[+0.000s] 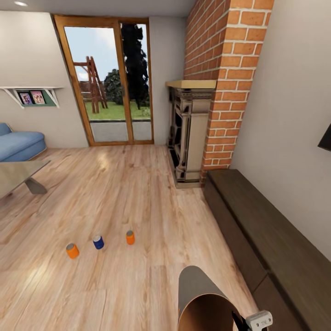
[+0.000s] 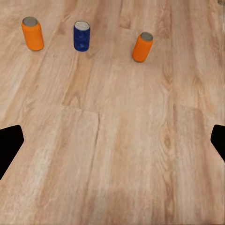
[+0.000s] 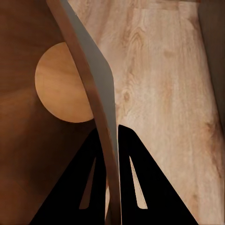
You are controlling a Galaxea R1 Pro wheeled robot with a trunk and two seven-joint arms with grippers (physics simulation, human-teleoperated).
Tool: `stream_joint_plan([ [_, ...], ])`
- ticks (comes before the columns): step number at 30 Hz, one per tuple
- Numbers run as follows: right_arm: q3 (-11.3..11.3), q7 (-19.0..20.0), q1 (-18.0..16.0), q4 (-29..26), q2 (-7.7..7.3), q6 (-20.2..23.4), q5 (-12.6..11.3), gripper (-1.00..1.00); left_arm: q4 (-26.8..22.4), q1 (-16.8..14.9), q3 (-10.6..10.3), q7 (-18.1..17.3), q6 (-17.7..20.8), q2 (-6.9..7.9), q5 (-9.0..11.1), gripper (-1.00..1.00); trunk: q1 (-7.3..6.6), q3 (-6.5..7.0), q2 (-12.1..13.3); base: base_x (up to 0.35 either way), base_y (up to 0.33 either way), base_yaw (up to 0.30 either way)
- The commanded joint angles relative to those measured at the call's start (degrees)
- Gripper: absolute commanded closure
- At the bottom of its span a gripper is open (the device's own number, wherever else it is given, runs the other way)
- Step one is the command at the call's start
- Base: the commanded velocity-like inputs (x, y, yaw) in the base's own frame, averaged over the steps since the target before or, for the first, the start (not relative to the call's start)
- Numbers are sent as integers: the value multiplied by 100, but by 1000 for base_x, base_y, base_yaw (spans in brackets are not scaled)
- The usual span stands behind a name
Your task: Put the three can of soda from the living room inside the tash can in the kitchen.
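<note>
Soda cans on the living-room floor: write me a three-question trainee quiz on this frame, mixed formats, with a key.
1. True or false: all three soda cans stand upright on the wood floor.
2. Which can is blue? A) the middle one B) the one nearest the fireplace C) none
3. Fill in: the right gripper is clamped on the wall of the ____.

Key: 1 true. 2 A: the blue can stands between two orange cans. 3 trash can. The left gripper is open, holding nothing.
</note>
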Motion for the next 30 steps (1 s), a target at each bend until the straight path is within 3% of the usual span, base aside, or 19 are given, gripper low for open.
stream_joint_plan([
  [1,-1,54,-2,-8,1,3,-49,100,-6,-83,-3,-1,109,7,-3,-100,0,0,0,310,-75,0],
  [7,-3,54,-2,-5,2,2,-49,100,-18,-288,-6,-2,502,17,2,-100,0,0,0,316,-33,0],
  [21,-23,46,-8,-4,1,1,-58,100,-114,-356,-24,-11,602,13,-14,-100,0,0,0,321,-3,0],
  [24,-26,46,-16,0,1,6,-62,100,-161,-532,-16,2,623,-19,-529,-100,0,0,0,321,0,0],
  [27,-27,45,-25,16,1,3,-66,100,-173,-664,-11,10,632,-38,-876,-100,0,0,0,321,0,0],
  [30,-27,45,-34,35,1,6,-67,100,-181,-763,-9,13,647,-46,-1023,-100,0,0,0,321,0,0],
])
